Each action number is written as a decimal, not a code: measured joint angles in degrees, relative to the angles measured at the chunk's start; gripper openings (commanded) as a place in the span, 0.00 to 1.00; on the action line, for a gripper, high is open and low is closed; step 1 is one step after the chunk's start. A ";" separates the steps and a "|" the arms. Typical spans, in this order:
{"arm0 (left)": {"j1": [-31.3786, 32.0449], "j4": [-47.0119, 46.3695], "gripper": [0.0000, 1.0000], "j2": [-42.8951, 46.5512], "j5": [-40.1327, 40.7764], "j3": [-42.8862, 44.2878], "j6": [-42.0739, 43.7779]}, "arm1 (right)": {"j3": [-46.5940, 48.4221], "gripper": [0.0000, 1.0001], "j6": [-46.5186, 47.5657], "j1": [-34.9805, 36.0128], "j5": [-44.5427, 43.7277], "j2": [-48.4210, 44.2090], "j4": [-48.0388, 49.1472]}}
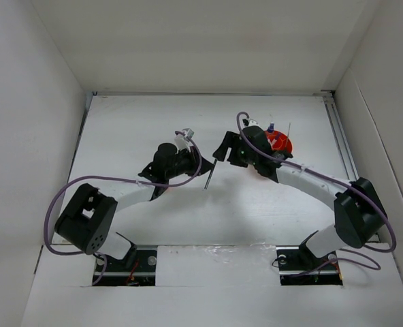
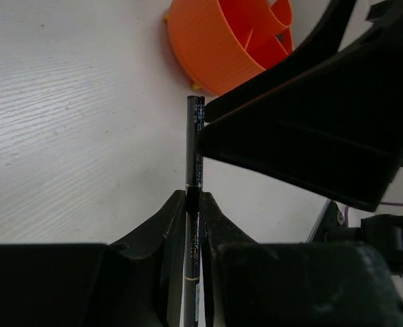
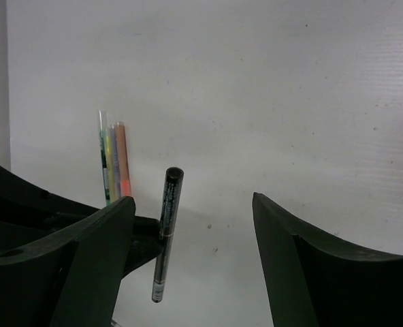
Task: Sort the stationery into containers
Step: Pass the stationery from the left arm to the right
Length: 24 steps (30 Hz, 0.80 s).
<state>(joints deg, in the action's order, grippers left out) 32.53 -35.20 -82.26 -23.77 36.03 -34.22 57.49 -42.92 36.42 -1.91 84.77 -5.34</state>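
My left gripper (image 2: 193,197) is shut on a thin black pen (image 2: 195,146) and holds it above the table; it also shows in the top view (image 1: 203,165), with the pen (image 1: 209,176) pointing down. My right gripper (image 3: 191,204) is open. The black pen (image 3: 165,231) stands between its jaws, close to the left finger and not touching either. In the top view the right gripper (image 1: 222,151) faces the left one. The orange tub (image 1: 281,143) sits just behind the right wrist with a few items standing in it; its dividers show in the left wrist view (image 2: 229,41).
Three coloured pens (image 3: 113,160), green, yellow and orange, lie side by side on the white table beyond the left gripper. White walls close in the table on the left, right and back. A metal rail (image 1: 341,143) runs along the right edge.
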 measured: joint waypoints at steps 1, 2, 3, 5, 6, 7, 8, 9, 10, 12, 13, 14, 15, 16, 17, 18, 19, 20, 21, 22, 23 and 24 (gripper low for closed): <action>0.00 -0.98 0.00 -0.35 -0.98 0.00 0.02 | 0.00 0.76 0.07 0.00 0.50 0.66 0.04; 0.00 -1.75 0.00 -0.85 -1.84 0.00 0.07 | 0.02 0.76 0.11 0.00 0.98 1.31 0.04; 0.00 -2.32 0.00 -1.29 -2.62 0.00 0.11 | 0.02 0.74 0.13 0.00 1.49 1.97 0.04; 0.00 -3.23 0.00 -2.38 -4.15 0.00 0.13 | 0.04 0.72 0.28 0.00 2.10 3.06 0.04; 0.00 -3.56 0.00 -3.04 -4.90 0.00 0.15 | 0.07 0.71 0.31 0.00 2.38 3.52 0.04; 0.00 -3.87 0.00 -3.65 -5.49 0.00 0.15 | 0.11 0.68 0.33 0.00 2.49 3.87 0.04; 0.00 -4.42 0.00 -4.42 -6.21 0.00 0.15 | 0.15 0.65 0.39 0.00 2.78 4.22 0.04; 0.00 -4.76 0.00 -5.09 -6.84 0.00 0.15 | 0.17 0.61 0.50 0.00 3.06 4.48 0.04; 0.04 -5.05 0.00 -5.77 -7.45 0.00 0.15 | 0.20 0.57 0.55 0.00 3.26 4.63 0.09; 0.13 -5.77 0.00 -6.97 -8.66 0.00 0.15 | 0.20 0.48 0.68 -0.15 3.69 4.92 0.28; 0.15 -5.88 0.00 -7.41 -9.18 0.00 0.17 | 0.20 0.48 0.70 -0.20 3.89 4.96 0.33; 0.15 -6.14 0.00 -7.89 -9.73 0.00 0.17 | 0.22 0.44 0.68 -0.35 4.04 5.20 0.39; 0.15 -6.38 0.00 -8.15 -10.14 0.00 0.15 | 0.22 0.41 0.70 -0.39 4.13 5.42 0.52; 0.15 -6.91 0.00 -8.48 -10.73 0.00 0.13 | 0.22 0.37 0.70 -0.44 4.17 5.70 0.66; 0.15 -7.13 0.00 -8.61 -10.93 0.00 0.13 | 0.22 0.37 0.70 -0.46 4.22 5.95 0.68; 0.15 -7.45 0.00 -8.79 -11.30 0.07 0.13 | 0.22 0.35 0.66 -0.46 4.26 6.21 0.72; 0.15 -7.56 0.00 -8.85 -11.72 0.09 0.13 | 0.22 0.33 0.72 -0.46 4.33 6.47 0.90; 0.15 -7.87 0.00 -8.85 -12.11 0.11 0.13 | 0.22 0.32 0.70 -0.46 4.35 6.73 1.01; 0.15 -8.17 0.00 -8.85 -12.37 0.11 0.13 | 0.26 0.29 0.70 -0.46 4.33 6.93 1.01; 0.15 -8.52 0.00 -8.87 -12.57 0.11 0.13 | 0.33 0.26 0.70 -0.46 4.33 7.13 1.01; 0.15 -8.79 0.00 -8.87 -12.76 0.11 0.13 | 0.46 0.22 0.70 -0.57 4.33 7.23 1.03; 0.15 -8.96 0.00 -8.87 -12.96 0.11 0.13 | 0.57 0.19 0.72 -0.72 4.33 7.30 1.07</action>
<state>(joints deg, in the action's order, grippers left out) 32.69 -44.16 -91.13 -36.73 36.14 -34.09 58.06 -42.19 35.70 2.42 92.07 -4.27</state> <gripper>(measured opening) 0.071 0.238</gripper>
